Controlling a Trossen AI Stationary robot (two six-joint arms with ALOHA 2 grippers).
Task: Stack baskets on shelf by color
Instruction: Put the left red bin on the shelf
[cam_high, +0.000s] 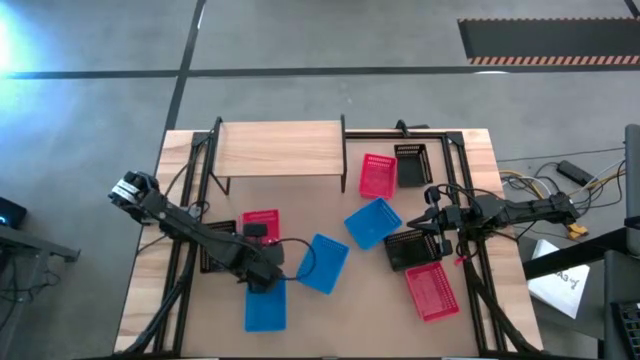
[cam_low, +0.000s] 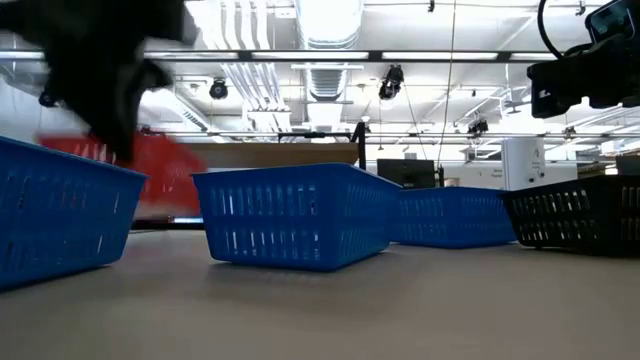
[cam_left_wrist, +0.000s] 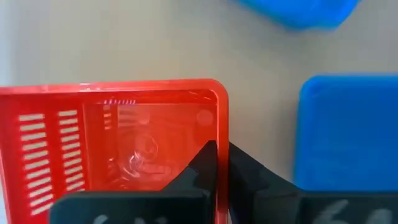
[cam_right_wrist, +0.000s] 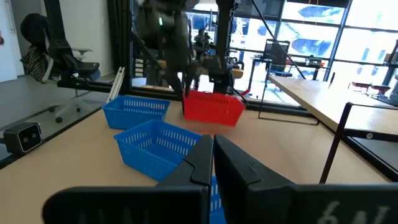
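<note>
My left gripper (cam_high: 258, 232) is shut on a red basket (cam_high: 261, 220) left of the table's middle, in front of the wood shelf (cam_high: 280, 148). Two blue baskets (cam_high: 323, 263) (cam_high: 265, 304) sit just nearer, and a third blue one (cam_high: 373, 222) lies toward the right. My right gripper (cam_high: 430, 213) (cam_right_wrist: 212, 142) hovers shut and empty between that blue basket and a black basket (cam_high: 405, 248). A second red basket (cam_high: 378, 175) and a black one (cam_high: 411, 165) sit right of the shelf. A third red one (cam_high: 432, 291) is near right. My left gripper (cam_left_wrist: 222, 149) pinches a side wall of the red basket (cam_left_wrist: 220, 134) close to a corner, with one finger (cam_left_wrist: 202, 163) inside the basket and the other (cam_left_wrist: 249, 171) outside. The fingers come from above, pointing down. Whether the basket is lifted clear cannot be told.
The shelf's plank is bare and stands on black legs at the far middle. Black frame rails (cam_high: 478, 270) run along the table's left and right sides. A dark shape, perhaps another black basket (cam_high: 213, 252), lies under my left arm. Bare tabletop shows at the near middle (cam_high: 350, 320).
</note>
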